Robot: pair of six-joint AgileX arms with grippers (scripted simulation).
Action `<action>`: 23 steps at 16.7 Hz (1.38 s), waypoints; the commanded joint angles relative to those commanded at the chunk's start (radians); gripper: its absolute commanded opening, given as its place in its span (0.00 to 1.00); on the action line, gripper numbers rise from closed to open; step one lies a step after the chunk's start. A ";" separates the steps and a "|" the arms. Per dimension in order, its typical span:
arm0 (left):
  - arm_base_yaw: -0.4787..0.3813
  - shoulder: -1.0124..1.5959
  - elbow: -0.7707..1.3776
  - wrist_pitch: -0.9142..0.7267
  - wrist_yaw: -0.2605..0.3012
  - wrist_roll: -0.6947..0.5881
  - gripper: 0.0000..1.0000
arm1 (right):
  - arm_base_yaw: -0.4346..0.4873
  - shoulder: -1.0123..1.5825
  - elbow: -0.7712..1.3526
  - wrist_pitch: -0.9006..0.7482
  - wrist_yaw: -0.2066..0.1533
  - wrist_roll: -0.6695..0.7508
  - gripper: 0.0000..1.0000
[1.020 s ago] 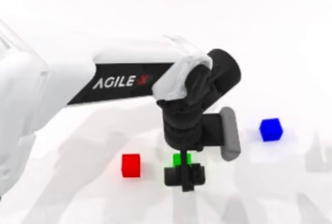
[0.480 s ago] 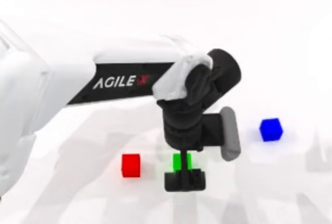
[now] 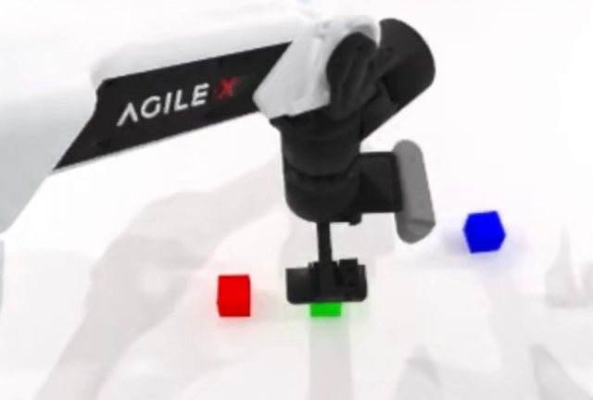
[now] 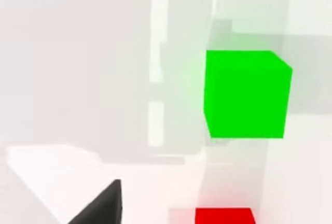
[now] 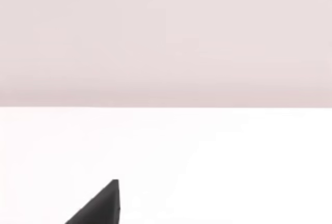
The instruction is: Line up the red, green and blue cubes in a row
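— Three small plain cubes on the white desk (image 3: 519,94): where's the bright green cube (image 3: 325,307)?

— Between the others: bright red cube (image 3: 234,294) just beside it on the left, bright blue cube (image 3: 484,231) well apart on the right.

— And the black left gripper (image 3: 326,282)?

— Directly over the green cube. Whether its jaws are open or closed, I cannot tell.

— The right arm?

— Out of sight from above.

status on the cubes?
Left hand above green cube, not holding it. Red beside green, blue off to the right, out of line. Right arm out of top view. Path clear.
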 joint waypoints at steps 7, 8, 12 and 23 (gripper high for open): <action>0.015 -0.031 -0.024 0.018 -0.003 -0.014 1.00 | 0.009 0.029 0.029 -0.021 -0.001 0.006 1.00; 0.034 -0.062 -0.053 0.040 -0.006 -0.028 1.00 | 0.017 0.060 0.059 -0.043 -0.002 0.011 1.00; 0.151 -0.289 -0.255 0.178 -0.018 -0.115 1.00 | 0.066 0.280 0.257 -0.181 -0.001 0.047 1.00; 0.595 -1.355 -1.149 0.742 -0.032 -0.488 1.00 | 0.264 1.387 1.018 -0.770 0.000 0.183 1.00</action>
